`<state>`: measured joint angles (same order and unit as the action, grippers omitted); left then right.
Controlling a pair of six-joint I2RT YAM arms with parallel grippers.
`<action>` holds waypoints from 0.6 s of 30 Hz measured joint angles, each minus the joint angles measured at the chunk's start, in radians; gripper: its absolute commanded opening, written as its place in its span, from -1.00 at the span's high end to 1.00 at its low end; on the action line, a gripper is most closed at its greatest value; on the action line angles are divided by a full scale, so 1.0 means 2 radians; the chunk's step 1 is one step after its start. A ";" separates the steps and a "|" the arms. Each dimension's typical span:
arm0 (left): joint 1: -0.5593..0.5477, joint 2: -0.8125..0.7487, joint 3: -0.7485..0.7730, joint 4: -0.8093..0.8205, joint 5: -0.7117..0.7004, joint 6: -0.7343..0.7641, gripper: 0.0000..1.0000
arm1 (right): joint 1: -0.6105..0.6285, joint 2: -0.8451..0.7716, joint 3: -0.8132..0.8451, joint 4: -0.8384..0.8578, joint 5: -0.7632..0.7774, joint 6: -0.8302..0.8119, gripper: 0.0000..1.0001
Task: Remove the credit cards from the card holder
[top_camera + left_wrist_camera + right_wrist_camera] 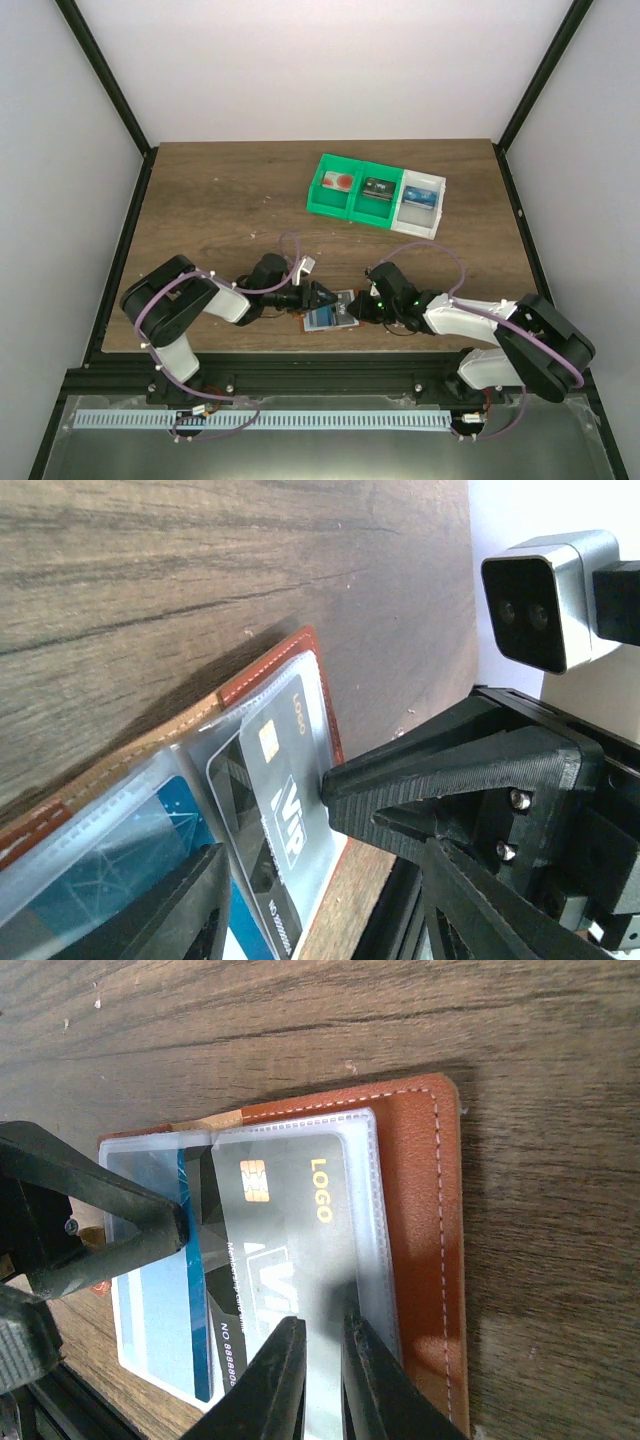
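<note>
Down at the near edge of the table, both arms are folded low and stretched toward each other, meeting over the card holder. It lies open and flat on the wood, brown leather underneath, clear sleeves facing up. A dark grey card marked LOGO and VIP sits in one half, and a blue card shows through the sleeve of the other half.

The left gripper comes in low from the side with its jaws wide apart. One fingertip is out past the holder's edge, and the other hangs over the blue card's side.

The right gripper points down at the grey card's sleeve, jaws drawn almost together with only a slit between. I cannot tell whether they pinch anything.

A green bin and a white bin stand side by side, farther back.
</note>
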<state>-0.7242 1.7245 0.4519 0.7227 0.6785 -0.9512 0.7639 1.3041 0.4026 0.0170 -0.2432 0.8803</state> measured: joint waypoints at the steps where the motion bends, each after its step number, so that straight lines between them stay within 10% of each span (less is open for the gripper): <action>1: 0.000 0.000 0.000 0.000 -0.003 0.003 -0.07 | 0.000 0.000 0.000 0.000 0.000 0.000 0.75; 18: 0.000 0.003 0.000 -0.001 -0.025 0.026 0.02 | 0.000 0.010 0.017 -0.023 0.010 -0.003 0.84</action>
<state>-0.7242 1.7309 0.4526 0.7208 0.6289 -0.9001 0.7639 1.3247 0.4374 -0.0292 -0.2230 0.8738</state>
